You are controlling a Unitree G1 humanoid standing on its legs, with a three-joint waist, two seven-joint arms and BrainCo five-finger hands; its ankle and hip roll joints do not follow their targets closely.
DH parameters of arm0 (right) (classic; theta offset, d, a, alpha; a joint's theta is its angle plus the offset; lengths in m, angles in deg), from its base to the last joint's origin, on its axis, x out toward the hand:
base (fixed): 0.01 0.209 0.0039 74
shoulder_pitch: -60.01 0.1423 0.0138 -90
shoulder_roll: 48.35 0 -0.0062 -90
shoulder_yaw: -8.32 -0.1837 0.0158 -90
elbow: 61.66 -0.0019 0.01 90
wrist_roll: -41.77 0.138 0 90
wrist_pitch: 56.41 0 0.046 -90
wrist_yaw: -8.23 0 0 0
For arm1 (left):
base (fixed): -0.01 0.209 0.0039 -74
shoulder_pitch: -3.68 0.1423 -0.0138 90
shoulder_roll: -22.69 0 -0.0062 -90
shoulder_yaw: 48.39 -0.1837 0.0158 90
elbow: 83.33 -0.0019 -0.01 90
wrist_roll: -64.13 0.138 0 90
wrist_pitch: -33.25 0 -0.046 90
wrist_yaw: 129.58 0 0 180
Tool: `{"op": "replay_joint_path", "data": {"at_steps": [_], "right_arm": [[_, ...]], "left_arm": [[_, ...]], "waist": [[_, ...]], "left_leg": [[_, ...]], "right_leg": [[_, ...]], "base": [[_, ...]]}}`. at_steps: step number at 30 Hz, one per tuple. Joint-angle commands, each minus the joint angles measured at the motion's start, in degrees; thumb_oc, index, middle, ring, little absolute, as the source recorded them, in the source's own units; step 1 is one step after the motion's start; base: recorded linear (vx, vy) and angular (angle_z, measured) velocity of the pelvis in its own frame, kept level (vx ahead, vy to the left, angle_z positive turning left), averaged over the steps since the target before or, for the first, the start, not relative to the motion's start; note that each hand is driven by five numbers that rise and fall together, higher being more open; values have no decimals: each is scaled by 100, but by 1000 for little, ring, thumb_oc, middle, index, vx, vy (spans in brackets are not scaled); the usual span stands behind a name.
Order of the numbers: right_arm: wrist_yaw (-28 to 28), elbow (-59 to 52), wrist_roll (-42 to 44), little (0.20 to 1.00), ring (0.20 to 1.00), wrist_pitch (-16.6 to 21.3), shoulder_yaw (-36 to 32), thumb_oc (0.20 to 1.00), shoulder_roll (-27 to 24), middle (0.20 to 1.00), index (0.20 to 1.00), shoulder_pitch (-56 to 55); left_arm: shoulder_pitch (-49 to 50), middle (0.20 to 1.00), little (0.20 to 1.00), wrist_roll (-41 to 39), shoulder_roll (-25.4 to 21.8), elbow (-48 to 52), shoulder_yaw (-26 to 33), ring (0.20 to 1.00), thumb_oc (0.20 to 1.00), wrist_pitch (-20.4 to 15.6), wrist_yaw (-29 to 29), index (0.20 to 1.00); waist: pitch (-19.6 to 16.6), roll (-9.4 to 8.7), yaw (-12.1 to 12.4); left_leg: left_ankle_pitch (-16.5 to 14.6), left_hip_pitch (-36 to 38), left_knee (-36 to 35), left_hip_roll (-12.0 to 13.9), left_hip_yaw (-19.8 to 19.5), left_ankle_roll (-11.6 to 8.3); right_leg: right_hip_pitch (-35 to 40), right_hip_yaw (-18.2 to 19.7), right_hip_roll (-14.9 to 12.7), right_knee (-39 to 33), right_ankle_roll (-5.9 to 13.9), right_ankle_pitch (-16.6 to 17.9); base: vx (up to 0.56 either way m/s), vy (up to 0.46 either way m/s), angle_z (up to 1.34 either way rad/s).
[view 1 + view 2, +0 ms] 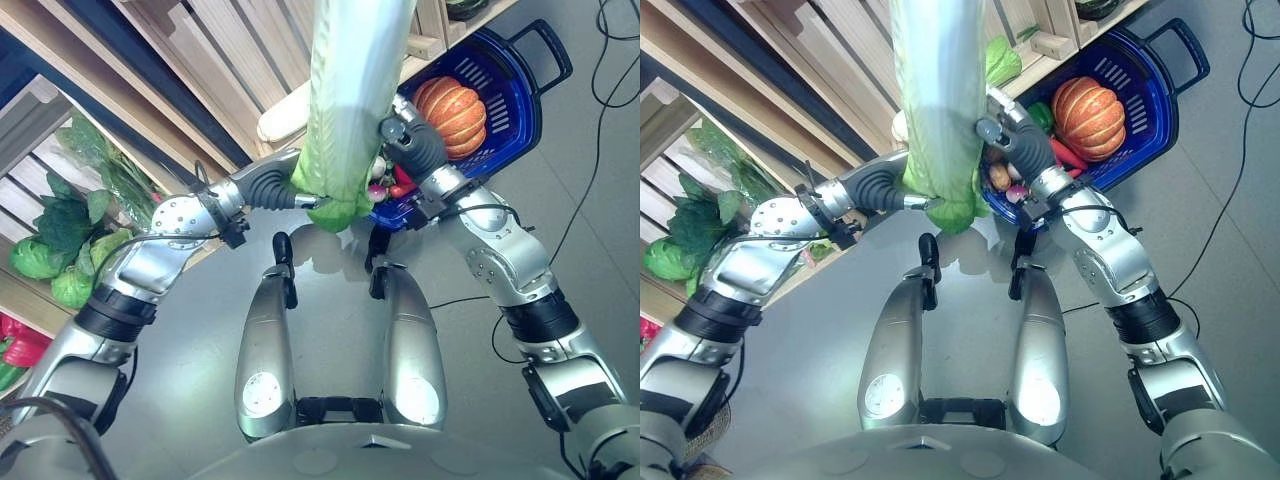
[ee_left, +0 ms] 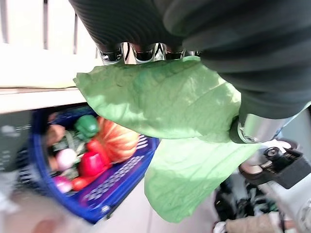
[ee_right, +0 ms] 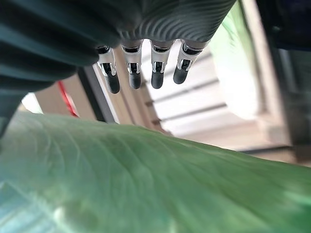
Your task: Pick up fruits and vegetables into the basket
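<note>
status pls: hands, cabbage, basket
Left hand and right hand flank the long cabbage, holding it up. Blue basket beyond, already holding pumpkin. Path looks clear.

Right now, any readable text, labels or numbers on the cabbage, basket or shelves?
None readable.
Long pale green napa cabbage: no sticker or tag visible.
Dark blue plastic basket: no print visible on its wall or handle.
Pale wooden slatted shelves: no signs or price tags visible.
Orange ribbed pumpkin: unmarked.
</note>
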Motion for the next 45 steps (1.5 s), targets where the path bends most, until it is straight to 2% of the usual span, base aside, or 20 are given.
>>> {"op": "replay_joint_path", "data": {"at_steps": [1, 9, 15, 21, 27, 34, 45], "right_arm": [[493, -710, -348, 1000, 1000, -296, 553, 1000, -179, 1000, 1000, 573], [711, -759, -652, 1000, 1000, -586, 853, 1000, -831, 1000, 1000, 869], [981, -773, -759, 1000, 1000, -742, 1029, 1000, -1088, 1000, 1000, 991], [929, -779, -590, 1000, 1000, -720, 1218, 1000, -1138, 1000, 1000, 1153], [725, -707, -376, 1000, 1000, -750, 1391, 1000, -859, 1000, 1000, 1220], [539, -568, 35, 1000, 1000, -811, 1694, 1000, -309, 1000, 1000, 1243], [438, -308, 757, 1000, 1000, -479, 2000, 1000, 435, 1000, 1000, 1000]], "left_arm": [[-379, 200, 200, 423, -93, 1219, -532, 200, 200, -414, 397, 200], [-478, 200, 200, 692, -692, 1182, -682, 200, 200, -43, 932, 200], [-581, 200, 200, 883, -966, 1110, -831, 200, 200, 28, 1040, 200], [-712, 200, 200, 1007, -1060, 1002, -998, 200, 200, 81, 1017, 200], [-823, 200, 200, 1209, -926, 910, -1162, 200, 200, 155, 917, 200], [-872, 200, 200, 1357, -564, 844, -1358, 200, 200, 273, 768, 200], [-827, 200, 200, 1571, -171, 644, -1584, 200, 200, 313, 449, 200]], "waist": [[-234, 25, -53], [-234, 0, -67], [-234, -25, -73], [-234, -29, -84], [-234, -22, -79], [-234, -7, -25], [-234, 11, 66]], "left_leg": [[-183, 102, -151, -388, 406, 416], [-107, 201, -268, -382, 385, 409], [-137, 246, -282, -380, 349, 401], [-82, 270, -345, -415, 270, 410], [-81, 283, -371, -437, 231, 425], [-79, 281, -387, -467, 204, 430], [-58, 316, -466, -491, 209, 450]], "right_leg": [[373, 82, -78, -339, 585, -96], [487, 140, -50, -517, 562, -18], [541, 203, -22, -550, 551, -43], [572, 290, 13, -624, 524, 3], [572, 332, 38, -634, 505, -4], [582, 298, 16, -665, 505, 3], [611, 204, -33, -722, 533, 37]], "base": [[0, 0, 0], [0, 0, 0], [0, 0, 0], [0, 0, 0], [0, 0, 0], [0, 0, 0], [-8, -4, 3]]}}
